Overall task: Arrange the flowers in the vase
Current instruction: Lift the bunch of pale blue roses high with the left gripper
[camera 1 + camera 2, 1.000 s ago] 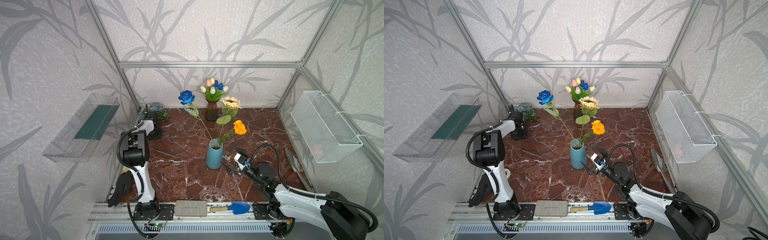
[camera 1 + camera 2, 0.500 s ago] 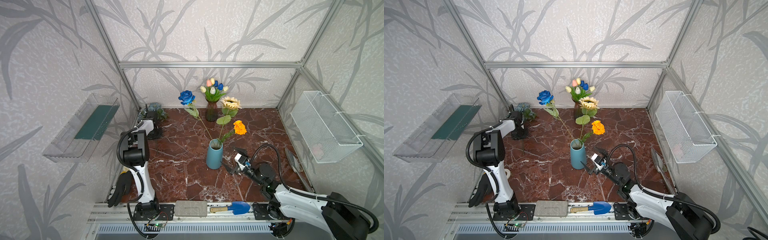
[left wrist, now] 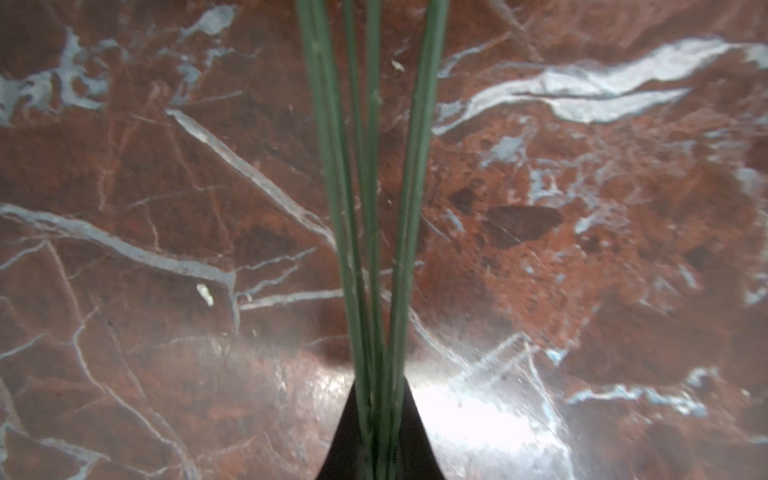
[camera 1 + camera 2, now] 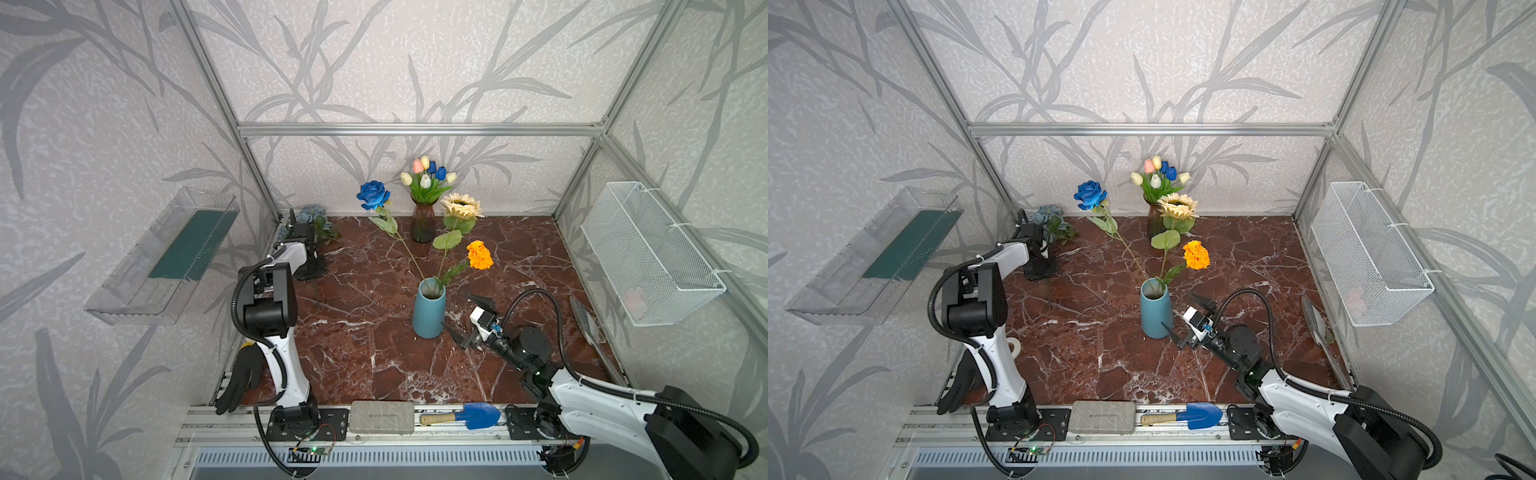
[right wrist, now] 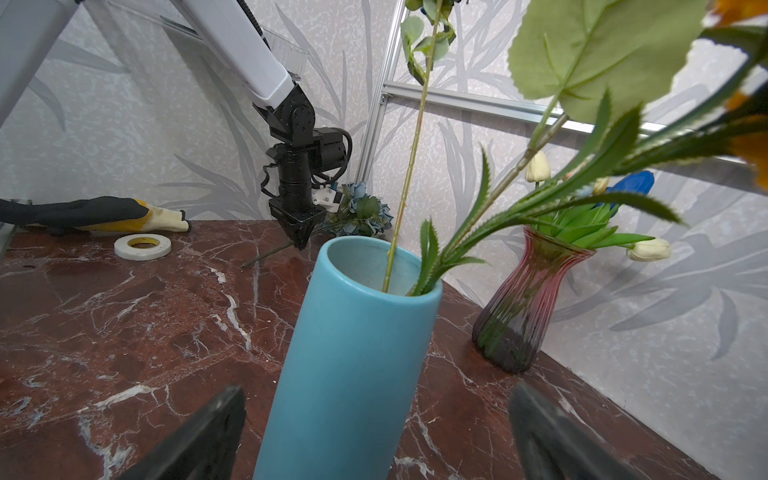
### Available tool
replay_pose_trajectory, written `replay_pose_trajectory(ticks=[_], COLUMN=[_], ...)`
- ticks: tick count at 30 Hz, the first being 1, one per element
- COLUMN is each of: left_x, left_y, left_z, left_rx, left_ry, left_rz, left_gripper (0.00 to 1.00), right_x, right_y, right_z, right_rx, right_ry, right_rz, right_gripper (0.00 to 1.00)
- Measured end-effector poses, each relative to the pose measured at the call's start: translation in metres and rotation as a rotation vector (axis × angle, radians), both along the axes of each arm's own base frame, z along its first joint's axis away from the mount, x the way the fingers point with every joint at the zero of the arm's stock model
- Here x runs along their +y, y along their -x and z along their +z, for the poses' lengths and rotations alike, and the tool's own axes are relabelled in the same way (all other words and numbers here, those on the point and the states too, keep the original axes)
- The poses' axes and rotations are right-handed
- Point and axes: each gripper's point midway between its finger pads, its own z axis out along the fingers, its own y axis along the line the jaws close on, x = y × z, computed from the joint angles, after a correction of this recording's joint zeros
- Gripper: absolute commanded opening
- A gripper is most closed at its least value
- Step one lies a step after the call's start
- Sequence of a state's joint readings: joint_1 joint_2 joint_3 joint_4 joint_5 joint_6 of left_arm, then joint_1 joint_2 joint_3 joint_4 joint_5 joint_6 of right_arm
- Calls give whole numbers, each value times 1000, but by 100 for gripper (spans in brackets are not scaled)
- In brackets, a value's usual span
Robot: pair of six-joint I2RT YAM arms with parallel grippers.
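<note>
A teal vase (image 4: 429, 309) (image 4: 1155, 309) (image 5: 353, 353) stands mid-table and holds a deep-blue rose (image 4: 372, 194), a cream daisy (image 4: 460, 205) and an orange bloom (image 4: 480, 254). My right gripper (image 4: 467, 319) (image 4: 1185, 318) (image 5: 376, 392) is open just right of the vase, facing it, with nothing between its fingers. In the back left corner my left gripper (image 4: 309, 270) (image 4: 1040, 270) (image 3: 380, 390) points down, shut on the green stems (image 3: 374, 208) of the dusty-blue roses (image 4: 311, 212) (image 5: 365, 212). The stems run along the marble.
Tulips (image 4: 428, 176) fill a reddish glass vase (image 4: 422, 222) at the back wall. A wire basket (image 4: 648, 253) hangs on the right wall, a clear shelf (image 4: 166, 257) on the left. A glove (image 4: 241, 382), tape roll (image 5: 142, 246), grey block (image 4: 381, 416) and blue trowel (image 4: 473, 415) lie near the front.
My left jaws have closed on the rose stems in the back left corner. The right arm and the vase stay where they were.
</note>
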State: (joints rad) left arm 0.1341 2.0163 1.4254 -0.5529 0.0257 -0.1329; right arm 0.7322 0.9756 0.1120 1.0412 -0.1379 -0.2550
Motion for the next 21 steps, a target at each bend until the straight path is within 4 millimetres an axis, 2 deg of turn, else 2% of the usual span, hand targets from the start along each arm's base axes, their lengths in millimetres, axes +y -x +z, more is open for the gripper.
replay_pose_trajectory(ticks=[4,8,15,21], left_x=[-8,-18,-41,-73], left_y=[3,11,27,47], left_z=[12,35,99,162], left_rx=[-48,-139,-444,-725], left_ry=[16,21,31,0], left_rz=[-8,-11,-15,-80], left_gripper=[0,0,0,0], right_x=[0,1,1,0], right_y=[0,-1,-1,-2], right_z=[0,-2,-4,-4], right_rx=[0,5,10,9], right_ry=[0,5,9,6], right_rz=[0,0,-1,-7], right_gripper=[99,99,99,99])
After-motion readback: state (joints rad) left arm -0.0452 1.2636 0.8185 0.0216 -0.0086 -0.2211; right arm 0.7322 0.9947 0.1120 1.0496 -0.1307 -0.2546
